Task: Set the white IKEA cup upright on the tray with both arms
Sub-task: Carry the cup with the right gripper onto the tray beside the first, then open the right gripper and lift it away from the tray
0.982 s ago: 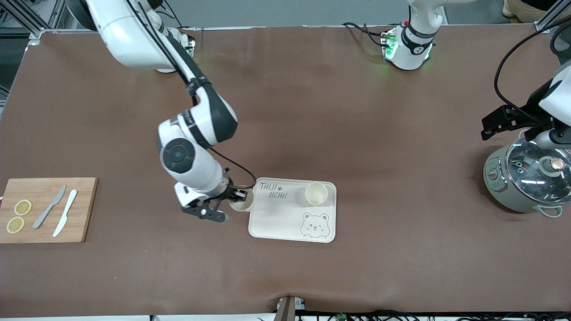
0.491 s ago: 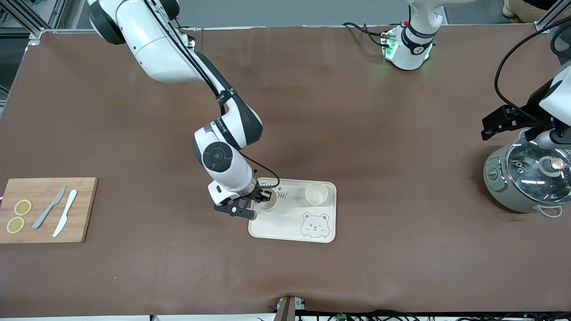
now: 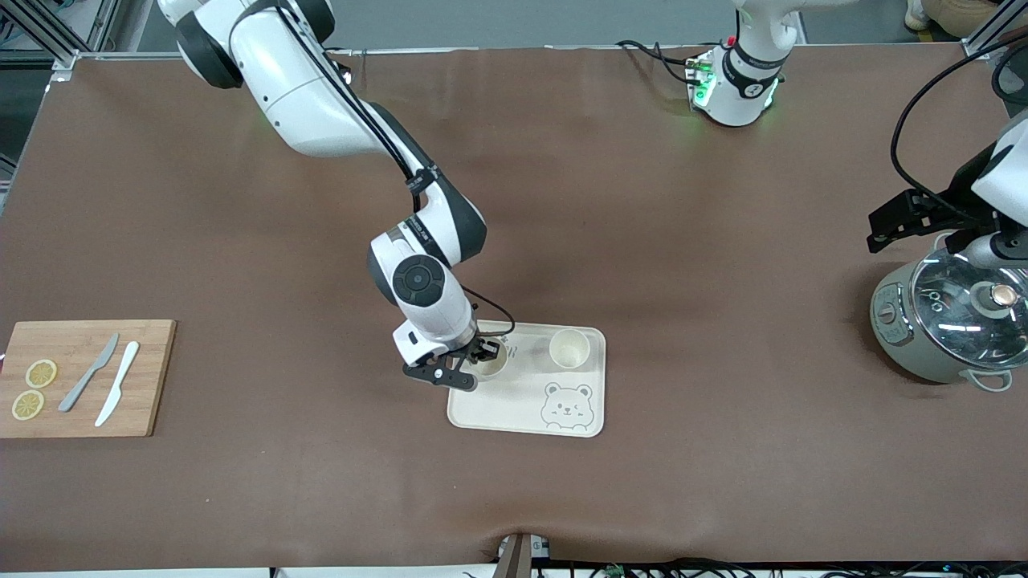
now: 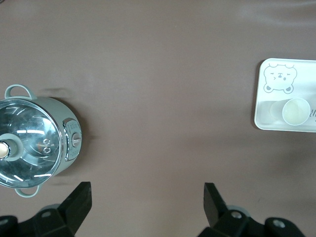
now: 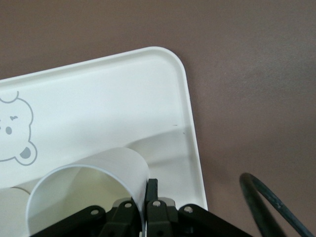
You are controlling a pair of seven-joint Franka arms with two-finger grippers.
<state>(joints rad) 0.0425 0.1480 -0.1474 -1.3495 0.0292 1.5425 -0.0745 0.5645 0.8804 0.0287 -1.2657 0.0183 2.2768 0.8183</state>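
Over the tray, at its corner toward the right arm's end, right gripper pinches the rim of a white cup, upright. Second white cup stands upright on the tray's farther edge. Left gripper waits above the grey cooker, fingers spread, holding nothing.

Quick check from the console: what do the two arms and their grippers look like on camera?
Both arms are glossy white with black joint bands. The right arm carries a round dark grey joint cap, a black cable along it and a small black right gripper. The left gripper has wide black fingers; the left arm's base shows green lights.
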